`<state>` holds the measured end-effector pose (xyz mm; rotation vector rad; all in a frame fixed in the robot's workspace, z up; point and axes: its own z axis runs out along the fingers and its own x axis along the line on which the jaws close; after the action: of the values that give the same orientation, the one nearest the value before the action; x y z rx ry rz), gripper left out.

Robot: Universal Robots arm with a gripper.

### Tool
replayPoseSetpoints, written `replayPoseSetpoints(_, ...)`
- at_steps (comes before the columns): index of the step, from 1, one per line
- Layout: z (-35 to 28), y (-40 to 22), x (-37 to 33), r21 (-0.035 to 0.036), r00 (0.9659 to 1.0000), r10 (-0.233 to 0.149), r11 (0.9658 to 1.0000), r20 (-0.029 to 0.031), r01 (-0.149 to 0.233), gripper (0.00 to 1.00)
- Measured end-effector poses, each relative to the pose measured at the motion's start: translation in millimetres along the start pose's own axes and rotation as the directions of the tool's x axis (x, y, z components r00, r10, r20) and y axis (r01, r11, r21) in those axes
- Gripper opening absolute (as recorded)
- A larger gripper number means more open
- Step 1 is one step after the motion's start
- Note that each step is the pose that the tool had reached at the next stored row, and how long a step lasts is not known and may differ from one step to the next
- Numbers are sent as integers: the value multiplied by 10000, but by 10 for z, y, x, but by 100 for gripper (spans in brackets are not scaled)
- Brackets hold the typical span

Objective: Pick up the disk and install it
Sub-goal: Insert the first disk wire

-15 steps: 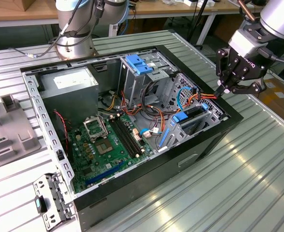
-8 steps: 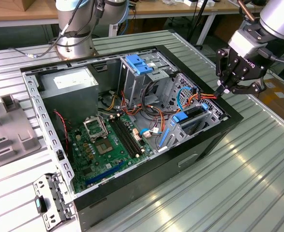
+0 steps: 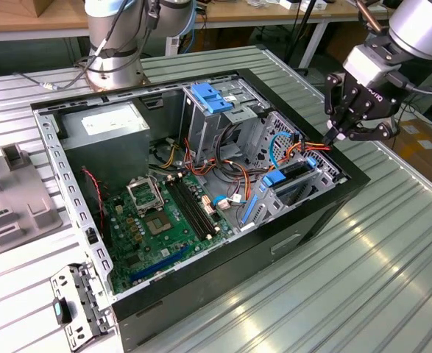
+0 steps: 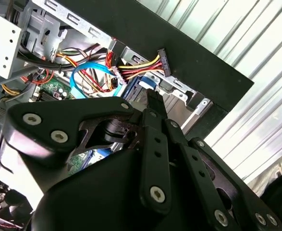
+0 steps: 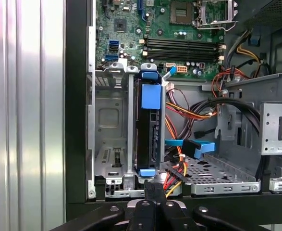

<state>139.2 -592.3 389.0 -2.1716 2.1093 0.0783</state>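
Note:
The disk (image 5: 148, 130) stands on edge in a slot of the metal drive cage (image 5: 109, 144), with blue carrier tabs at both of its ends. In the exterior view the disk (image 3: 293, 173) sits in that cage at the case's corner on the view's right. My gripper (image 3: 338, 136) hovers just above and outside this corner, over the black case rim (image 3: 348, 173). Its fingers look shut with nothing between them in both wrist views (image 5: 155, 188) (image 4: 154, 98). A black power connector on red and yellow wires (image 5: 175, 176) hangs close to the fingertips.
The open computer case holds a green motherboard (image 3: 157, 220), a grey power-supply box (image 3: 105, 136) and a tall metal cage with a blue bracket (image 3: 212, 95). Loose cables (image 3: 238, 184) cross the middle. A grey fixture (image 3: 9, 198) and a metal bracket (image 3: 76, 305) lie on the ribbed table.

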Motion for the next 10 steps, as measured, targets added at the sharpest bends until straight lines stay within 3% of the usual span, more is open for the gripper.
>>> replayPoseSetpoints(4, 9, -2, 1, -80, 9976, -687, 9976, 35, 687, 11)
replayPoseSetpoints(5, 10, -2, 1, -128, 9938, -1112, 9937, 59, 1113, 11)
replayPoseSetpoints(7, 11, -2, 1, -182, 9870, -1604, 9869, 89, 1606, 11)
replayPoseSetpoints(10, 12, -2, 1, -233, 9781, -2076, 9779, 121, 2079, 11)
